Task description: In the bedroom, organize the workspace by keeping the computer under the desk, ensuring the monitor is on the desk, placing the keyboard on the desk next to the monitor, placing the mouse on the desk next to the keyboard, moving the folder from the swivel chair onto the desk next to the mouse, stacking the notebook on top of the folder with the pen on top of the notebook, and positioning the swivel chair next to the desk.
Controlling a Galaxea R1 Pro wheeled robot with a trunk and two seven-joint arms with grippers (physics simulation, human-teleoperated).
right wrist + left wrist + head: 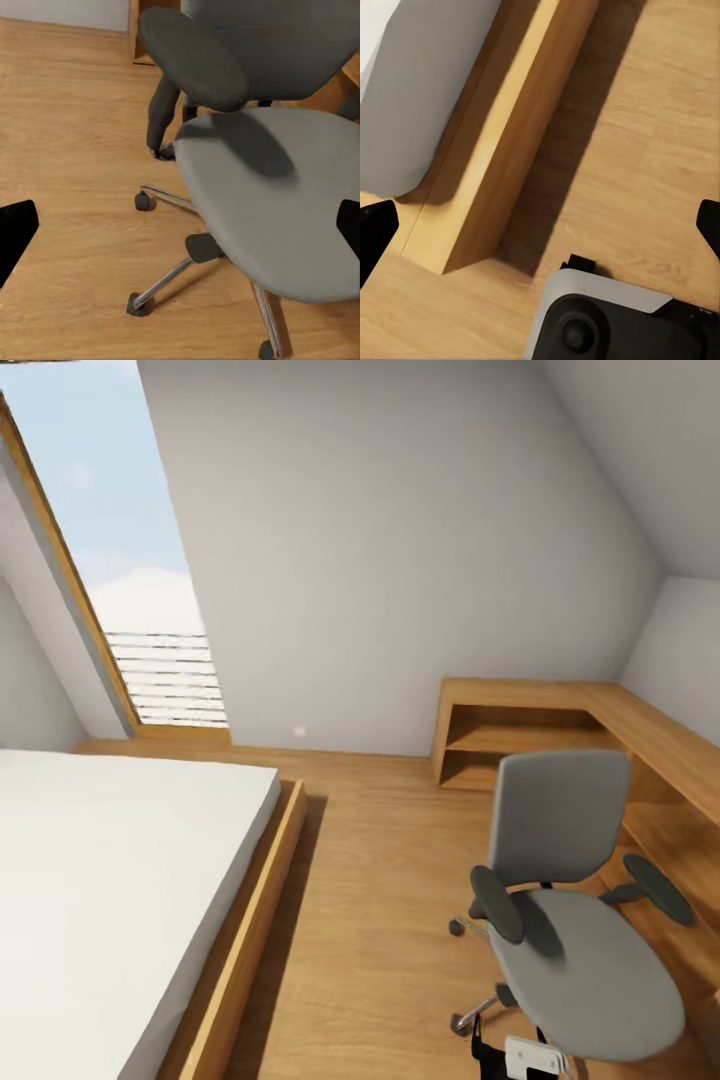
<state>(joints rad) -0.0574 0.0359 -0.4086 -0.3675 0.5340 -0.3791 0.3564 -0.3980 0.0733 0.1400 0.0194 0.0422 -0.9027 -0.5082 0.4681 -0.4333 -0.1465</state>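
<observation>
Wood plank floor [380,880] throughout. Left jaws [540,225] spread wide, holding nothing, hanging over the floor just beside the corner of the bed frame [502,150], white mattress [100,880] beyond it. Right jaws [180,229] also wide, holding nothing, directly above the front edge of the grey swivel chair [270,195]; seat bare. Light wood shelf unit [560,730] behind the chair, along the wall.

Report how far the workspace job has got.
Nothing looks done from here. The chair stands on the wood floor by a light wood shelf unit, its seat bare. Both grippers are open and hold nothing. All placing and stacking remains.
</observation>
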